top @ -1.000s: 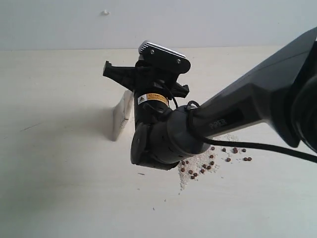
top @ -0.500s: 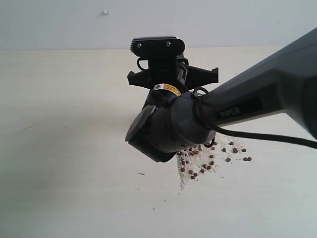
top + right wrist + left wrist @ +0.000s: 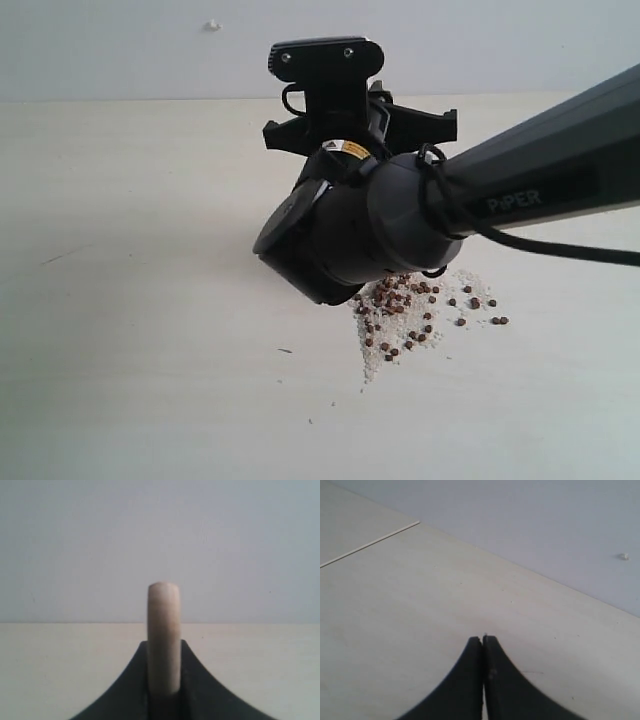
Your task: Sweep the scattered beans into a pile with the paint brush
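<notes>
table (image 3: 130, 300): a pale, wood-toned surface. It bears the beans and crumbs, which lie right of the middle in the exterior view.
wall (image 3: 100, 50): plain pale grey, rising behind the table's far edge, with one small white speck (image 3: 212, 24) on it.
right arm (image 3: 540, 180): dark. It comes in from the right edge of the exterior view and reaches to the middle. Its rounded wrist housing (image 3: 335, 245) hangs low over the table, right at the beans and covering some of them. The gripper end points away from the camera, toward the wall.
left gripper (image 3: 483, 641): black jaws pressed together, tips touching, nothing between them. It is over bare tabletop, with the wall ahead.
right gripper (image 3: 163, 647): jaws narrow, clamped on the brush handle from both sides.
paint brush (image 3: 163, 620): only the pale wooden handle shows, its rounded end standing out past the jaws in the right wrist view. The bristles and ferrule are hidden. In the exterior view the arm covers the brush.
pile (image 3: 395, 295): the densest cluster of pellets, just under the edge of the wrist housing.
beans (image 3: 415, 335): tiny round reddish-brown pellets. A few loose ones trail off to the right of the pile.
crumbs (image 3: 372, 362): fine whitish grit under and around the beans, drawn out in a streak toward the camera.
</notes>
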